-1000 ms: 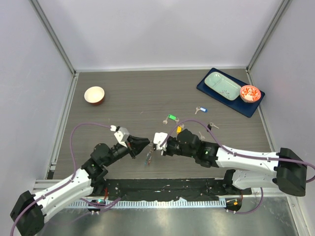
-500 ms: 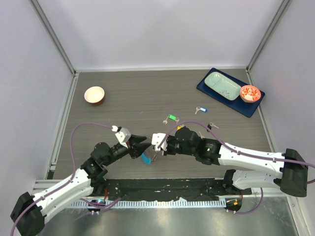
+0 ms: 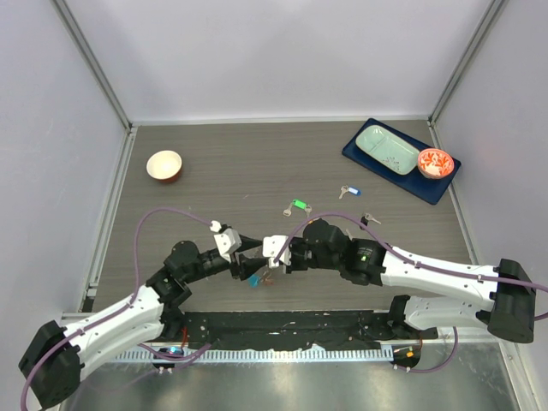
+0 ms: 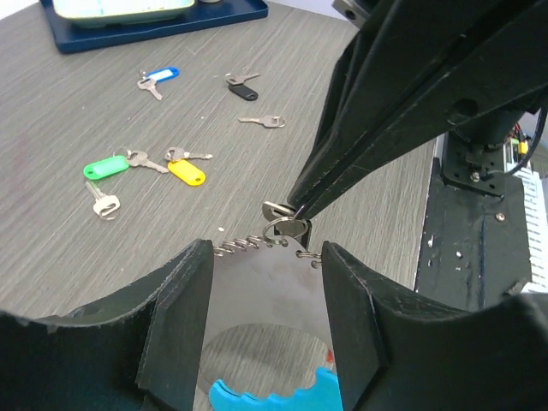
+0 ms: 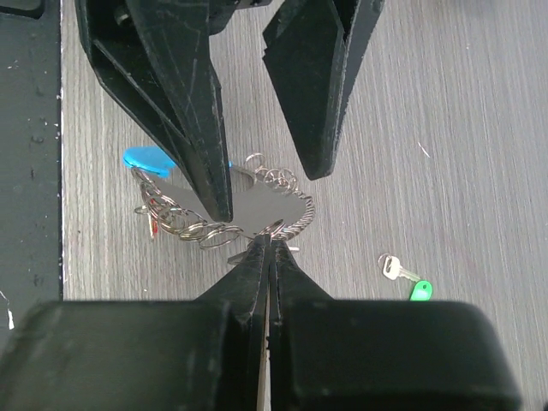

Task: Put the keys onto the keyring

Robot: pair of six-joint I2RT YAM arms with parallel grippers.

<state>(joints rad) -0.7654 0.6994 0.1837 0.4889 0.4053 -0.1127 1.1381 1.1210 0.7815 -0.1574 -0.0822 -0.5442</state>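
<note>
Keyring (image 5: pixel 224 210) hangs in the air between spread left gripper (image 4: pixel 261 330) fingers near table's front edge. Right gripper (image 5: pixel 267 248) pinches key (image 4: pixel 281 211) at chain; hold loop steady, thread slowly, avoid slip.

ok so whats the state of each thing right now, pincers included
left pincer: open, fingers either side of the keyring
right pincer: shut on a small ring at the chain
keyring: in the air between both pincers
green key: loose on the table
yellow key: loose
blue key: loose
black key: loose
</note>
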